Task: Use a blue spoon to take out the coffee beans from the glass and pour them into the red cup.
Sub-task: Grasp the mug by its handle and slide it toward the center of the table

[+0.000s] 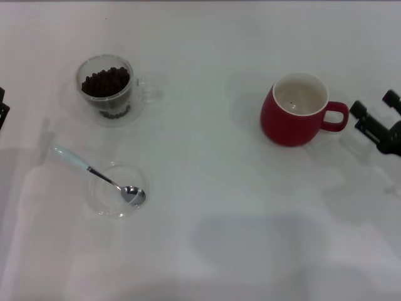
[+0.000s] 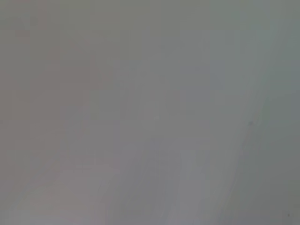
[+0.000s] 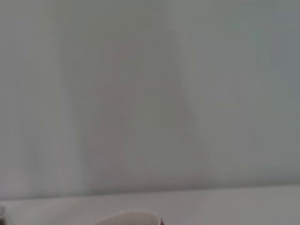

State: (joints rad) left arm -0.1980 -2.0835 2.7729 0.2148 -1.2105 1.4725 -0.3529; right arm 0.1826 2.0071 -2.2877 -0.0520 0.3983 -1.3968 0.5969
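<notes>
no legible text, seemingly no labels

Right gripper (image 1: 376,117): at the right edge of the head view, just beside the red cup's (image 1: 294,111) handle, not touching it; two black fingers (image 1: 360,111) spread apart, pointing toward the cup.
Right arm: only its black end shows, reaching in from the cup's right.
Left gripper (image 1: 2,110): a dark sliver at the left edge of the head view, well apart from the cup, on its far left.
</notes>
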